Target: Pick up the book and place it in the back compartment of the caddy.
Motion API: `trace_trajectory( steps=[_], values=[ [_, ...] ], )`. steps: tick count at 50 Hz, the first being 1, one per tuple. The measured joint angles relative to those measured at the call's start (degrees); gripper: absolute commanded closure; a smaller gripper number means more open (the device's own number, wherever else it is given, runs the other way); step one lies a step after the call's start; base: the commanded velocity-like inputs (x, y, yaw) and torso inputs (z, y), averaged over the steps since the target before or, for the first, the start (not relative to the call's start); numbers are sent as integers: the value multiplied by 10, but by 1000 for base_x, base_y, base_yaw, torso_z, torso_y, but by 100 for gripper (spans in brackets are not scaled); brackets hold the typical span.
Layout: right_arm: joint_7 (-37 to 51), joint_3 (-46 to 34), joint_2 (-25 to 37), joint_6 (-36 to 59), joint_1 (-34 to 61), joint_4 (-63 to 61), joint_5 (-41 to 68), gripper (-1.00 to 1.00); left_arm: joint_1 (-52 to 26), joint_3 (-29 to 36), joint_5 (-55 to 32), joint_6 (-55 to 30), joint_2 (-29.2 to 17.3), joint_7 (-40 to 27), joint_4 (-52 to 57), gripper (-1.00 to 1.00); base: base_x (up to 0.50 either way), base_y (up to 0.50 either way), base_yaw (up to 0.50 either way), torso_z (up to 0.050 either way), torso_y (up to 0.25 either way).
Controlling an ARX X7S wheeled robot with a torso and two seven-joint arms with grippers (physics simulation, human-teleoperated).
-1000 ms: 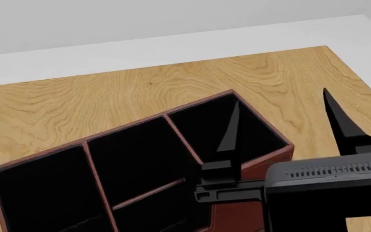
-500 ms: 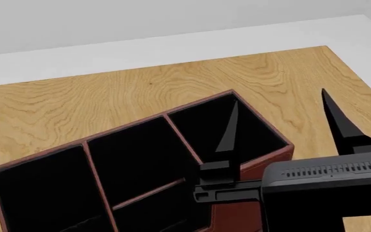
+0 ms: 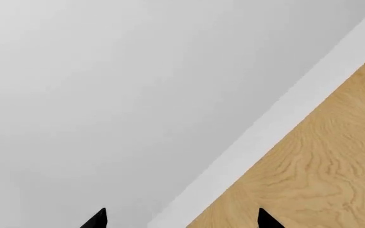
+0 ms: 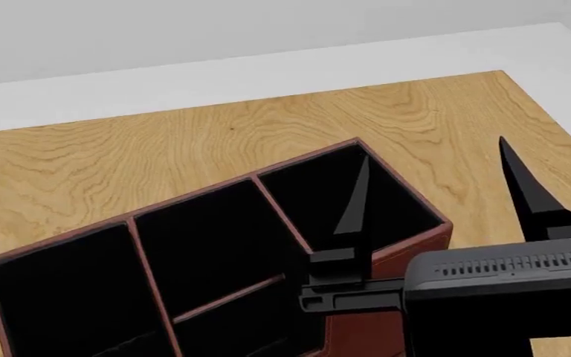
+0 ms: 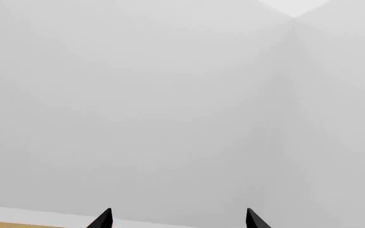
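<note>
Pale grey walls, white floor, wooden table (image 4: 196, 141) under me. The caddy (image 4: 87, 245) sits at the near left of the table, dark cells split by red-brown dividers. My right gripper (image 4: 434, 186) hangs over the caddy's right end, fingers wide apart, one finger (image 4: 355, 201) above the right-hand cell, the other past the caddy's right wall. My left gripper (image 3: 182, 219) shows only two separated tips, near the table's edge. I see no book.
</note>
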Motion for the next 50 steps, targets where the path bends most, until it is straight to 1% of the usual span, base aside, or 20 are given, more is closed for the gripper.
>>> trace_trajectory(
  steps=[12, 20, 32, 50],
  values=[
    [4, -4, 2, 2, 2, 1, 0, -100, 25, 50, 47, 21, -28, 35, -24, -100, 0, 0, 0, 0, 0],
    [5, -4, 3, 1, 1, 2, 2, -100, 41, 68, 51, 12, -39, 53, -27, -100, 0, 0, 0, 0, 0],
    [7, -1, 4, -2, 0, 2, 6, -100, 76, 77, 26, -14, -60, 70, -21, -100, 0, 0, 0, 0, 0],
    [8, 3, 6, -8, -4, 3, 13, -100, 141, 58, -60, -61, -97, 69, -3, -100, 0, 0, 0, 0, 0]
  ],
)
